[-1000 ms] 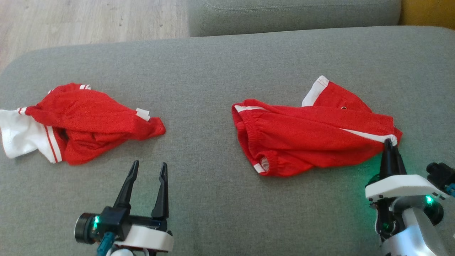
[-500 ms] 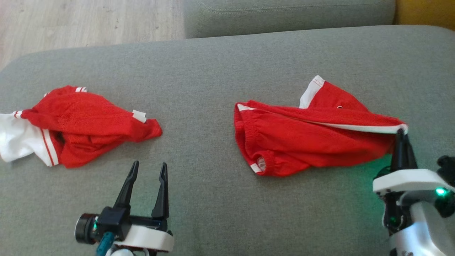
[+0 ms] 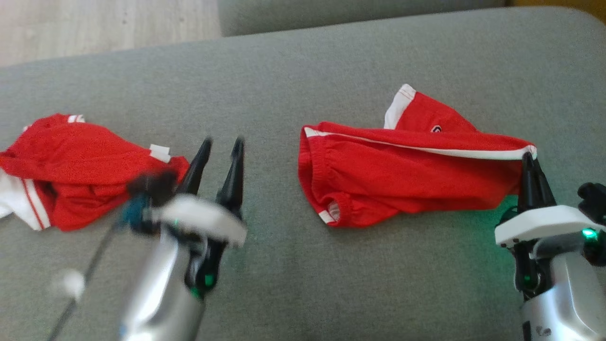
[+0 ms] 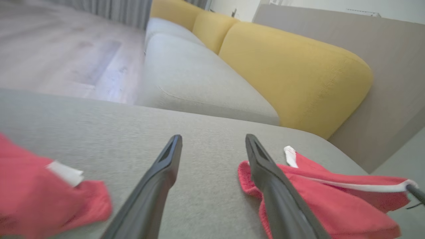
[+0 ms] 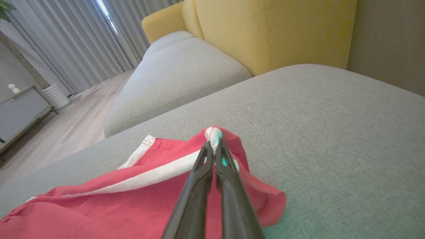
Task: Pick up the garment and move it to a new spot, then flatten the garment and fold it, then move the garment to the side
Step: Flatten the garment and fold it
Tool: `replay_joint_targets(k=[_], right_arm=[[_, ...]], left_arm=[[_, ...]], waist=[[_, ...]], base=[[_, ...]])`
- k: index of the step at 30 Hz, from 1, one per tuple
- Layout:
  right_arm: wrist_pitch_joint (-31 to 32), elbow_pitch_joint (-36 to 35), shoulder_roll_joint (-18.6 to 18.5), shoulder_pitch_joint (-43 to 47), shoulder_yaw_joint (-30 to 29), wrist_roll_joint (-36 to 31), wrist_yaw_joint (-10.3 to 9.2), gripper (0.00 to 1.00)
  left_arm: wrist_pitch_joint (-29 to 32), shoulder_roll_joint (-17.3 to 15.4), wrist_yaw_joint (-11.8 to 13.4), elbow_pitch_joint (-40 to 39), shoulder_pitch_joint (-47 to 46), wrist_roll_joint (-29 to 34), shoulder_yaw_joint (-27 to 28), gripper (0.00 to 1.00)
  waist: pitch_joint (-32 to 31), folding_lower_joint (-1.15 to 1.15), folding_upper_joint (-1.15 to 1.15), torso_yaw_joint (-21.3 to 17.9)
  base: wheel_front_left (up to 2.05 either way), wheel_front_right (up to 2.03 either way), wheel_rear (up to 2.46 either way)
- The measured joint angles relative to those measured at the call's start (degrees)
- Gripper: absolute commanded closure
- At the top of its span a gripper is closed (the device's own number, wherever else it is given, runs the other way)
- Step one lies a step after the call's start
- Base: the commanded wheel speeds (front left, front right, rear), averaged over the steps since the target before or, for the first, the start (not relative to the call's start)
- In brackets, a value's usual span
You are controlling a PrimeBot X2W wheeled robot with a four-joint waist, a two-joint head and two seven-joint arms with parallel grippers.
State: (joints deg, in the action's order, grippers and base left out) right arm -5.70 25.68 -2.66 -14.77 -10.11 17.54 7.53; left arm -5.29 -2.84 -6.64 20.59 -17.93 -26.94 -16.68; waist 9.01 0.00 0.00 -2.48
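Observation:
The garment (image 3: 402, 184), red shorts with a white side stripe, lies stretched sideways on the grey sofa cushion (image 3: 331, 71). My right gripper (image 3: 527, 158) is shut on its white-trimmed right corner, lifting that corner slightly. The right wrist view shows the closed right gripper (image 5: 212, 146) pinching the white hem, with the garment (image 5: 132, 199) spread below. My left gripper (image 3: 223, 140) hangs open over bare cushion between the two red cloths. In the left wrist view the left gripper (image 4: 214, 137) holds nothing, and the garment (image 4: 332, 205) lies to its right.
A second red garment with white trim (image 3: 80, 166) lies crumpled at the left, close to my left fingers. Beyond the cushion are another grey seat (image 4: 199, 83), a yellow backrest (image 4: 292, 73) and wooden floor (image 3: 94, 23).
My left arm has risen and swung forward toward the gap between the cloths. The right gripper closed on the garment's corner and drew it rightward, straightening the stripe. The camera has shifted.

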Motion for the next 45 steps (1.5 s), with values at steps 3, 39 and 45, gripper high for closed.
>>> replay_joint_targets(k=[3, 39, 45], right_arm=[[0.29, -0.03, 0.00, -0.72, 0.74, -0.52, 0.00, 1.00], [-2.87, 5.87, -0.03, -9.55, 9.44, -0.94, 0.00, 1.00], [-3.01, 6.49, -0.03, -11.00, 9.65, -0.90, 0.00, 1.00]], left_arm=[[10.66, 0.10, -0.47, 2.75, -8.20, -8.04, -1.76, 0.00], [56.22, 0.36, 11.54, 15.08, -27.55, -29.56, -0.41, 0.00], [56.14, 0.36, 11.67, 15.04, -27.58, -29.56, -0.43, 0.55]], waist=[[1.37, 0.00, 0.00, -0.85], [7.75, 0.00, 0.00, -8.83], [8.39, 0.00, 0.00, -9.09]], base=[[0.00, 0.00, 0.00], [0.00, 0.00, 0.00], [0.00, 0.00, 0.00]])
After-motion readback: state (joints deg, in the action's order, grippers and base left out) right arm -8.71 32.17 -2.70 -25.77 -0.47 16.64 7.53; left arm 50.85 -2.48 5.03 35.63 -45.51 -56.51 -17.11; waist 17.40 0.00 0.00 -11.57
